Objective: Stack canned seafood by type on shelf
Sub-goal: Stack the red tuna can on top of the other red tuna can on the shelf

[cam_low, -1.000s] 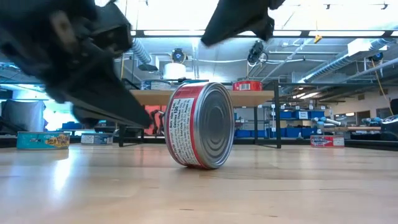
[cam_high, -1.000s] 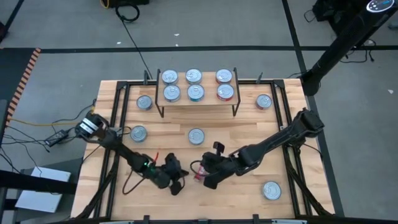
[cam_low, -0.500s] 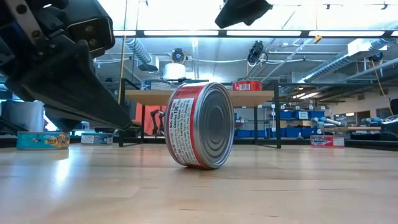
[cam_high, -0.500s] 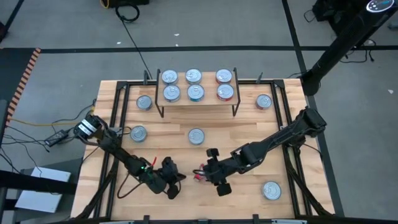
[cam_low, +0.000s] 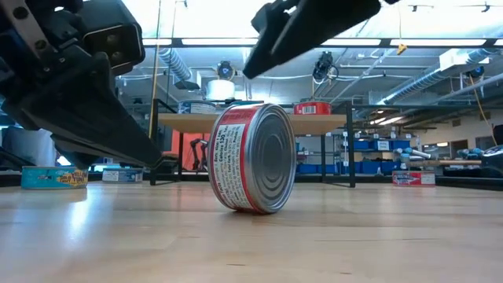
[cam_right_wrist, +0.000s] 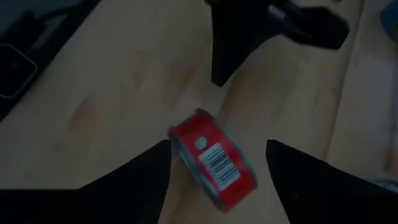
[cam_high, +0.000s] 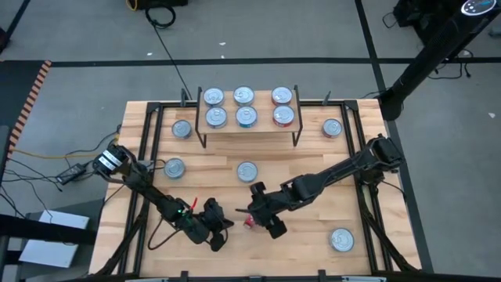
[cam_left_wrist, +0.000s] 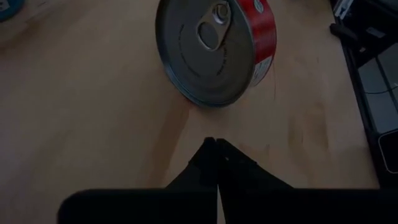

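— One red-labelled tin (cam_low: 253,158) stands on its edge near the front of the bench (cam_high: 313,247), its pull-tab lid facing the left arm. Do you see who has it?

— Nobody. The right claw (cam_right_wrist: 219,171) hangs over it with its fingers (cam_right_wrist: 134,177) spread wide on either side of the tin, not touching it. The left claw (cam_left_wrist: 216,144) sits just beside the tin, fingers pressed together and holding nothing.

— And farther back?

— Two tins lie flat mid-bench: one in the middle (cam_high: 246,171), one toward the left (cam_high: 174,168). Another rests at the front right corner (cam_high: 341,240).

— The shelf?

— The shelf (cam_high: 249,125) is at the far side of the bench, with six tins on its top board in two rows of three: the left pair (cam_high: 214,107) blue, the middle pair (cam_high: 245,106) teal, the right pair (cam_high: 282,106) red. One more tin sits on the bench at each side of it, left (cam_high: 182,129) and right (cam_high: 332,128).
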Motion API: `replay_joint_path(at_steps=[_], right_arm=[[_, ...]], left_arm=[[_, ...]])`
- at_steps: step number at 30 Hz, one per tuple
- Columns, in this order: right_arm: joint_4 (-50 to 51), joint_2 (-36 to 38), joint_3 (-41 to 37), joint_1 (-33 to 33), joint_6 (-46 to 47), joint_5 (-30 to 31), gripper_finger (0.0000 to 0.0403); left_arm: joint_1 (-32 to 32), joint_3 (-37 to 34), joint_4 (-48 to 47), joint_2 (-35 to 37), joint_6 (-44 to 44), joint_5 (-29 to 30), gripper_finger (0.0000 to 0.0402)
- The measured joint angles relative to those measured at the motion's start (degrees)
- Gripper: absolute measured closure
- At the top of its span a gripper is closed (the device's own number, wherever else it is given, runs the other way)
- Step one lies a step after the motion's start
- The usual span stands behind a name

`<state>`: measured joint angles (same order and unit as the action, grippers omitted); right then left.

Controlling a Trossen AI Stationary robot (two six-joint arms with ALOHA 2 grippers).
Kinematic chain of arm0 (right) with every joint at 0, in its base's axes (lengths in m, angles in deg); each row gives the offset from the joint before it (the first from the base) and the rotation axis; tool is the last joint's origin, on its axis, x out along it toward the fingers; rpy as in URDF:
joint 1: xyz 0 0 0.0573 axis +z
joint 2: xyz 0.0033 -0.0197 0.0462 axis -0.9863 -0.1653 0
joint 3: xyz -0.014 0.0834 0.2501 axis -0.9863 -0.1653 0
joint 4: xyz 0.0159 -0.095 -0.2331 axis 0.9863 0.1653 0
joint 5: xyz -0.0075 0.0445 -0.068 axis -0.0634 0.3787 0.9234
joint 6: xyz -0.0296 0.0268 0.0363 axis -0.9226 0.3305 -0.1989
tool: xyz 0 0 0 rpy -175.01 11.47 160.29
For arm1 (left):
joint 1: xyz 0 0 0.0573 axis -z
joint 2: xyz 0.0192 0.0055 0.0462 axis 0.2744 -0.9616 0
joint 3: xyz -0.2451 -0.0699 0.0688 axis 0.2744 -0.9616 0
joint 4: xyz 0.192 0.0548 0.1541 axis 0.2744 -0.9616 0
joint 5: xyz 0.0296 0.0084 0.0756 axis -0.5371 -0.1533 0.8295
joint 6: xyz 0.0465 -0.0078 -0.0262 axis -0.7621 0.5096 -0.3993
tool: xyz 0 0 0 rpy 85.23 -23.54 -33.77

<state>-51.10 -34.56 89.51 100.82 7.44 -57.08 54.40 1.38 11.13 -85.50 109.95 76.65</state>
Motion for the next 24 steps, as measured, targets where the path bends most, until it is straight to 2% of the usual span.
replay_joint_path(at_steps=[9,14,24], right_arm=[[0.7,-0.02,-0.01,-3.11,-4.78,-4.66,0.0112],[0.25,-3.67,0.01,-3.86,-6.4,-7.09,0.0112],[-0.79,-5.98,-0.05,-3.86,-6.03,-7.95,0.0118]], left_arm=[[0.0,0.0,-0.2,0.0,-0.27,-1.07,0.0398],[0.0,0.0,-0.2,0.0,-0.27,-1.09,0.0398],[0.0,0.0,-0.2,-0.02,-0.23,-2.58,0.0398]])
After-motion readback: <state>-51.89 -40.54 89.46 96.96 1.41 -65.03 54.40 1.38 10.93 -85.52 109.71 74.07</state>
